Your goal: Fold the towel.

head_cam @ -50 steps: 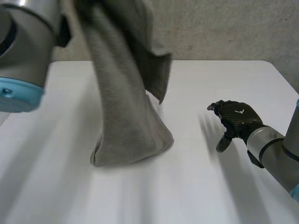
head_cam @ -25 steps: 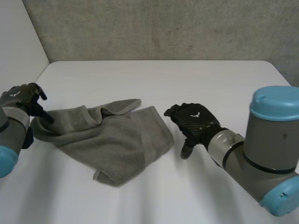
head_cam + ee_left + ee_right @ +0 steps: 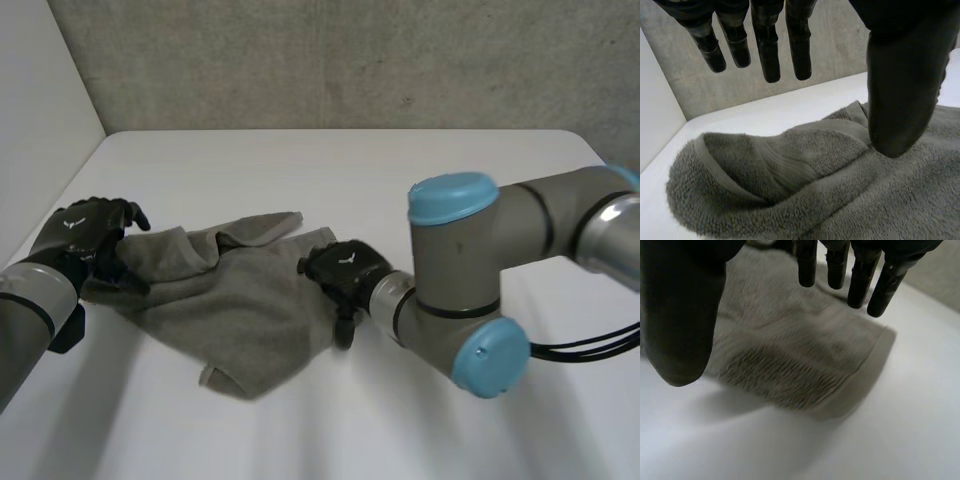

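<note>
Lying crumpled on the white table [image 3: 420,190], the grey towel [image 3: 240,305] sits between the two hands, one flap of it reaching out towards the far side of the table. The left hand [image 3: 82,230] is over the bunched end of the towel nearest it. In the left wrist view its fingers [image 3: 767,47] hang straight above the cloth and its thumb [image 3: 900,95] stands well apart from them. The thumb's tip is down close to the pile, though whether it touches cannot be told. Nothing is pinched, so this hand is open, with a rolled hem of towel under its palm. The right hand [image 3: 342,270] is over the opposite edge of the towel. In the right wrist view its straight fingers [image 3: 860,277] hang above a towel corner with a banded hem, and its thumb [image 3: 682,320] is held wide to one side. This hand is also open and grips nothing.
</note>
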### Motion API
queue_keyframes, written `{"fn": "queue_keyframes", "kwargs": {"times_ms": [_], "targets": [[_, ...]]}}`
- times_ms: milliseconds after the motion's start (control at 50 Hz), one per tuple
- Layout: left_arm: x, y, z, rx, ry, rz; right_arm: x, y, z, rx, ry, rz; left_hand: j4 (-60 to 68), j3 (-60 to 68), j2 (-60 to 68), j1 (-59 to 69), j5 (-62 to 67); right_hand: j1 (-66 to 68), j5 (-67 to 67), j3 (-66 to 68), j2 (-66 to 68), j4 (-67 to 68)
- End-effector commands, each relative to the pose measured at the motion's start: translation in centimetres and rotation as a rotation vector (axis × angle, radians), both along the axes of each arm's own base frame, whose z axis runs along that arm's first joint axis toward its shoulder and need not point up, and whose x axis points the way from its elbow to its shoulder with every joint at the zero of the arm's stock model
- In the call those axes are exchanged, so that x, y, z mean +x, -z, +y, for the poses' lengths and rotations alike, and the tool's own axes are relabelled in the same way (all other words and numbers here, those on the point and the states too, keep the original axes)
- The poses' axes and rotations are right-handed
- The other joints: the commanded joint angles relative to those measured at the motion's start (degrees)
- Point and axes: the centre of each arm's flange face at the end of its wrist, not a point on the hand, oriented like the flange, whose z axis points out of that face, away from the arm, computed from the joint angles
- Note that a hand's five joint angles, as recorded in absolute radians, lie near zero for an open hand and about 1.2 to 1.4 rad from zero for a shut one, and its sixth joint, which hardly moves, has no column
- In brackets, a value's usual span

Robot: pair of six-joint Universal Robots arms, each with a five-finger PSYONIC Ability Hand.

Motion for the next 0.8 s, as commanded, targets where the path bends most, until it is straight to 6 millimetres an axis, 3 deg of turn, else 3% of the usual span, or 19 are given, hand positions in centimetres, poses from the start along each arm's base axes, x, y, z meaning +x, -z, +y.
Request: {"fn": "queue_keyframes", "kwargs": {"times_ms": [20, 40, 80, 100, 120, 260, 320, 360, 420, 480, 540, 580, 720, 760, 780, 800], "targets": [[0.4, 0.0, -0.3, -0.002, -0.018, 0.001, 0.3, 2.5, 0.1, 0.044, -0.003, 0.037, -3.8, -3.3, -2.9, -3.6, -0.5, 16.6, 15.9, -3.0, 15.3, -4.4], [0.4, 0.0, -0.3, -0.003, -0.017, 0.002, 0.3, 2.5, 0.1, 0.044, -0.003, 0.037, -3.8, -3.3, -2.9, -3.6, -0.5, 16.7, 16.0, -3.0, 15.4, -4.4], [0.4, -0.1, -0.3, -0.007, -0.017, 0.002, 0.4, 2.3, 0.4, 0.047, -0.008, 0.029, -3.8, -3.3, -2.9, -3.6, -0.5, 56.7, 56.0, -3.0, 55.4, -4.4], [0.4, -0.2, -0.4, -0.008, -0.017, 0.002, 0.4, 2.3, 0.4, 0.047, -0.008, 0.029, -3.8, -3.3, -2.9, -3.6, -0.5, 56.9, 56.2, -3.0, 55.6, -4.4], [0.4, -0.2, -0.4, -0.008, -0.017, 0.002, 0.5, 1.9, 0.5, 0.045, -0.005, 0.013, -3.8, -3.3, -2.9, -3.6, -0.5, 67.0, 66.3, -3.0, 65.7, -4.4], [-0.1, -0.7, 0.1, -0.028, 0.002, 0.005, -0.9, -2.0, 1.3, -0.005, 0.01, -0.055, -3.8, -3.3, -2.9, -3.6, -0.5, 67.1, 66.4, -3.0, 65.9, -4.4], [-0.1, -0.8, 0.2, -0.031, 0.003, 0.006, -2.4, -3.8, 1.8, -0.049, 0.023, -0.079, -3.8, -3.3, -2.9, -3.6, -0.5, 67.1, 66.4, -3.0, 65.9, -4.4], [-0.1, -0.7, 0.3, -0.029, 0.008, 0.006, -5.1, -5.0, 1.5, -0.088, 0.064, -0.057, -3.8, -3.3, -2.9, -3.6, -0.5, 67.1, 66.4, -3.0, 65.9, -4.4], [-0.6, -0.6, 0.6, -0.023, 0.039, 0.01, -6.3, -5.1, 1.3, -0.1, 0.077, -0.033, -3.8, -3.3, -2.8, -3.4, -0.3, 67.1, 66.4, -3.0, 65.9, -4.4], [-1.1, -0.2, 1.0, -0.007, 0.094, 0.022, -10.7, -4.1, 0.6, -0.134, 0.099, 0.099, -3.8, -3.3, -1.9, -2.6, 0.5, 67.1, 66.4, -3.0, 65.9, -4.4], [-1.6, 0.3, 1.6, 0.017, 0.155, 0.036, -11.7, -3.9, 0.4, -0.143, 0.106, 0.133, -3.8, -3.3, -1.8, -2.4, 0.7, 67.1, 66.4, -3.0, 65.9, -4.4], [-1.8, 0.5, 1.9, 0.026, 0.19, 0.04, -13.4, -3.7, 0.2, -0.162, 0.132, 0.189, -3.8, -3.3, -1.6, -2.2, 0.9, 67.1, 66.4, -3.0, 65.9, -4.4], [-3.0, 1.5, 3.5, 0.042, 0.311, -0.008, -14.5, -4.8, 0.3, -0.197, 0.159, 0.195, -3.8, -3.3, -1.4, -2.1, 1.0, 67.1, 66.4, -3.0, 65.9, -4.4], [-3.4, 1.9, 3.9, 0.034, 0.348, -0.061, -14.5, -5.4, 0.3, -0.216, 0.161, 0.184, -3.8, -3.3, -1.2, -1.9, 1.2, 63.5, 62.8, -3.0, 62.2, -4.4], [-3.4, 1.9, 3.9, 0.034, 0.348, -0.061, -14.5, -6.1, 0.4, -0.238, 0.164, 0.172, -3.8, -3.3, -1.2, -1.9, 1.2, 49.0, 48.3, -3.0, 47.7, -4.4], [-3.6, 2.0, 4.2, 0.028, 0.363, -0.084, -14.6, -6.7, 0.3, -0.259, 0.169, 0.161, -3.8, -3.3, -1.2, -1.9, 1.2, 26.2, 25.5, -3.0, 24.9, -4.4]]}}
